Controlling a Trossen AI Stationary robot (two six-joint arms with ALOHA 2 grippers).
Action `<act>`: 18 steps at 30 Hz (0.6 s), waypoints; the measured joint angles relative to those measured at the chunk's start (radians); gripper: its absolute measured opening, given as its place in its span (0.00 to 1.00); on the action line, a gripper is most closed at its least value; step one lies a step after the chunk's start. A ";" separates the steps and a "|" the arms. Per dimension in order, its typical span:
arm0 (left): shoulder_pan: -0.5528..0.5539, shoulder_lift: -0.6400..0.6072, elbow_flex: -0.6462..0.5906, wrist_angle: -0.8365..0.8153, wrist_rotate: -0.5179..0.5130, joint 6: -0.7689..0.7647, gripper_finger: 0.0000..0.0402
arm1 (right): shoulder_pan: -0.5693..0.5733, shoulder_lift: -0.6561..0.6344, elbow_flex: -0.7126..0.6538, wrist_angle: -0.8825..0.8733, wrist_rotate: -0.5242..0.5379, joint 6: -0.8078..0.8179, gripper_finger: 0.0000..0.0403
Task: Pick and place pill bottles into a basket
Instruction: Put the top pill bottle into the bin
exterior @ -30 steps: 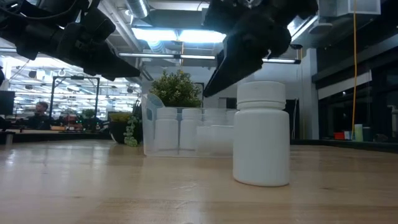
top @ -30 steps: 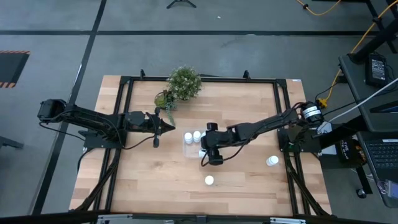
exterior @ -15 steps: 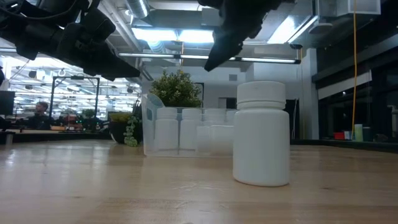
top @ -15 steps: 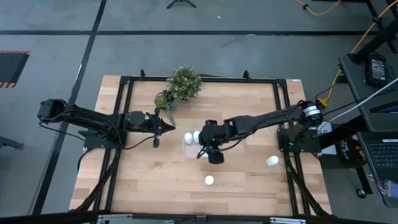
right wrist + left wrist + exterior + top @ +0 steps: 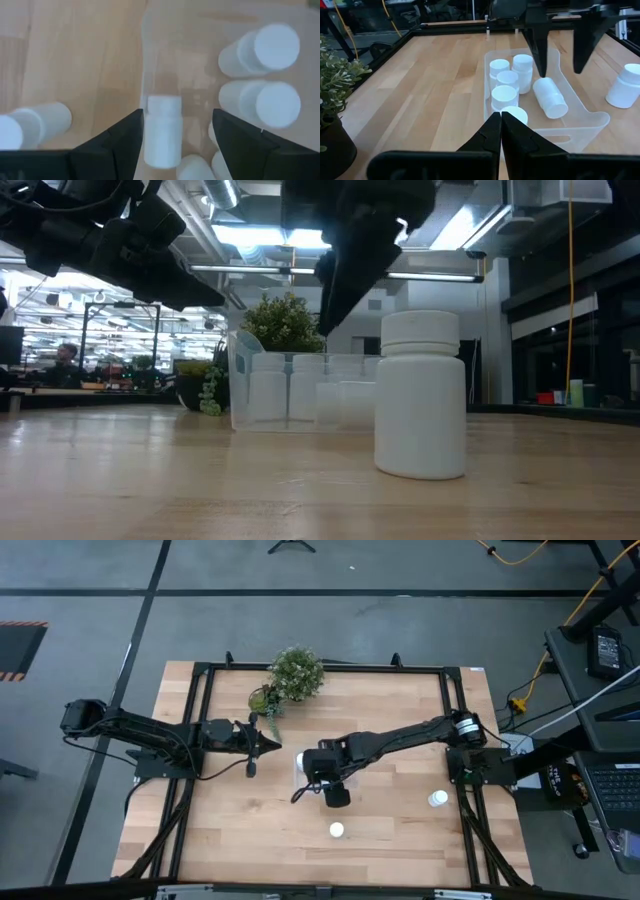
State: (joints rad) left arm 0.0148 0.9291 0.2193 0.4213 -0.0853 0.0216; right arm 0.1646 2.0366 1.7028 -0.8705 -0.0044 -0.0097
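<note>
The clear basket (image 5: 580, 125) stands mid-table and holds several upright white pill bottles (image 5: 507, 80), plus one lying on its side (image 5: 550, 97) on the basket floor. My right gripper (image 5: 560, 70) hangs open over the basket and points steeply down, with a finger on either side of the lying bottle (image 5: 162, 132), clear above it. My left gripper (image 5: 270, 746) waits shut just left of the basket (image 5: 297, 762), touching nothing. Two more bottles stand on the table, one near the front (image 5: 337, 830) and one at the right (image 5: 438, 799).
A potted green plant (image 5: 295, 675) stands at the table's far side, behind the basket. A black frame (image 5: 200, 670) runs around the tabletop. In the low view the front bottle (image 5: 420, 395) looms before the basket (image 5: 300, 390).
My right gripper has shifted slightly toward the table's left over the basket, tipping to point more steeply down. Its fingers have stayed open. The bottles and the basket have not moved.
</note>
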 joint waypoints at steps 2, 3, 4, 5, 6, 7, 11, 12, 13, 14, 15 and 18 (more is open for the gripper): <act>0.000 0.000 0.000 -0.004 0.000 0.000 0.02 | 0.000 0.012 0.022 -0.007 0.000 0.001 0.59; 0.000 0.000 0.000 -0.004 0.000 0.000 0.02 | -0.002 0.017 0.031 -0.018 0.000 0.001 0.59; 0.000 0.000 0.000 -0.006 0.000 0.000 0.02 | -0.002 0.023 0.040 -0.027 -0.001 0.001 0.59; 0.000 0.000 0.000 -0.008 0.000 0.000 0.02 | -0.003 0.028 0.047 -0.029 -0.001 0.001 0.59; 0.000 0.000 0.000 -0.008 0.000 0.000 0.02 | -0.003 0.034 0.054 -0.029 -0.006 0.001 0.59; 0.000 0.000 0.000 -0.008 0.000 0.000 0.02 | -0.005 0.040 0.060 -0.033 -0.016 0.001 0.59; 0.000 0.000 0.000 -0.008 -0.002 0.000 0.02 | -0.014 0.073 0.079 -0.070 -0.026 0.001 0.59; 0.000 0.000 0.000 -0.008 -0.002 0.000 0.02 | -0.017 0.080 0.083 -0.077 -0.026 0.001 0.59; 0.000 0.000 0.000 -0.008 -0.002 0.000 0.02 | -0.020 0.088 0.085 -0.085 -0.026 0.001 0.59; 0.000 0.000 0.000 -0.008 -0.002 0.000 0.02 | -0.022 0.095 0.085 -0.089 -0.026 0.001 0.59; 0.000 0.000 0.000 -0.010 -0.002 0.000 0.02 | -0.023 0.100 0.085 -0.090 -0.026 0.001 0.59; 0.000 0.000 0.000 -0.014 -0.002 0.000 0.02 | -0.023 0.114 0.085 -0.091 -0.030 0.000 0.59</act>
State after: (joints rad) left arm 0.0149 0.9291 0.2192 0.4076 -0.0872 0.0216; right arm 0.1413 2.1509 1.7882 -0.9615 -0.0349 -0.0101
